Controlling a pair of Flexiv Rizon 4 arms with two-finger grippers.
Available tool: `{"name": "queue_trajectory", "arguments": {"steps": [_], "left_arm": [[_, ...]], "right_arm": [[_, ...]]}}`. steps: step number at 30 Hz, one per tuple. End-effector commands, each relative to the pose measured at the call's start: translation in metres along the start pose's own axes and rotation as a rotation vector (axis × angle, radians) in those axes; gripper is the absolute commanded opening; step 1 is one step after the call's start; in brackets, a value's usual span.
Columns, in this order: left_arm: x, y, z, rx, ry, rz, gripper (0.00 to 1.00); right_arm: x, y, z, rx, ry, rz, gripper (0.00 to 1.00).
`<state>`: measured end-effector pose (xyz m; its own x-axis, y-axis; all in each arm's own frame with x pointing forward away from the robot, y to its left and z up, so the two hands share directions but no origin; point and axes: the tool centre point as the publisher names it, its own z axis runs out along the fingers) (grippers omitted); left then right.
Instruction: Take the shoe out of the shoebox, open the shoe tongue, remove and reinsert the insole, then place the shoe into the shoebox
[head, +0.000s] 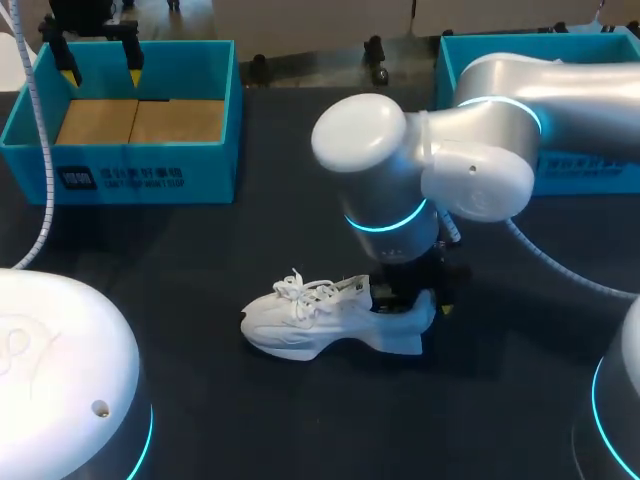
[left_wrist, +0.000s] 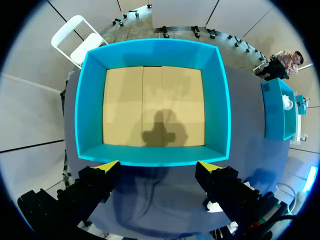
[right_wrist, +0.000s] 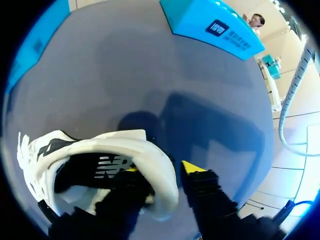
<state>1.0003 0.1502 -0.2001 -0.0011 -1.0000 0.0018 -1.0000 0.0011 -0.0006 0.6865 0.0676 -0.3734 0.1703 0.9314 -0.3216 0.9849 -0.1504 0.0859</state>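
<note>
One white lace-up sneaker (head: 318, 320) stands on the dark table (head: 200, 400), outside the blue shoebox (head: 140, 172), looking light and soft-walled, so the right gripper (right_wrist: 162, 171), opening loosely astride its firmer heel collar, seems well placed, while the left gripper (left_wrist: 159, 166) hangs wide open above that box.
</note>
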Motion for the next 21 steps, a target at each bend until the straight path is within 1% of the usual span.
{"name": "queue_trajectory", "arguments": {"steps": [1, 7, 11, 17, 21], "left_arm": [[0.000, 0.000, 0.000, 0.000, -0.001, 0.000, 1.00], [0.000, 0.000, 0.000, 0.000, -0.001, 0.000, 1.00], [0.000, 0.000, 0.000, 0.000, -0.001, 0.000, 1.00], [0.000, 0.000, 0.000, 0.000, -0.001, 0.000, 1.00], [0.000, 0.000, 0.000, 0.000, -0.001, 0.000, 1.00]], "right_arm": [[-0.008, -0.005, -0.017, -0.026, 0.000, 0.008, 1.00], [-0.015, -0.005, -0.036, -0.059, 0.021, -0.019, 1.00], [-0.018, -0.005, -0.049, -0.089, 0.090, -0.080, 1.00], [-0.017, 0.000, -0.073, -0.149, 0.190, -0.231, 1.00], [-0.013, -0.001, -0.087, -0.206, 0.247, -0.403, 1.00]]}}
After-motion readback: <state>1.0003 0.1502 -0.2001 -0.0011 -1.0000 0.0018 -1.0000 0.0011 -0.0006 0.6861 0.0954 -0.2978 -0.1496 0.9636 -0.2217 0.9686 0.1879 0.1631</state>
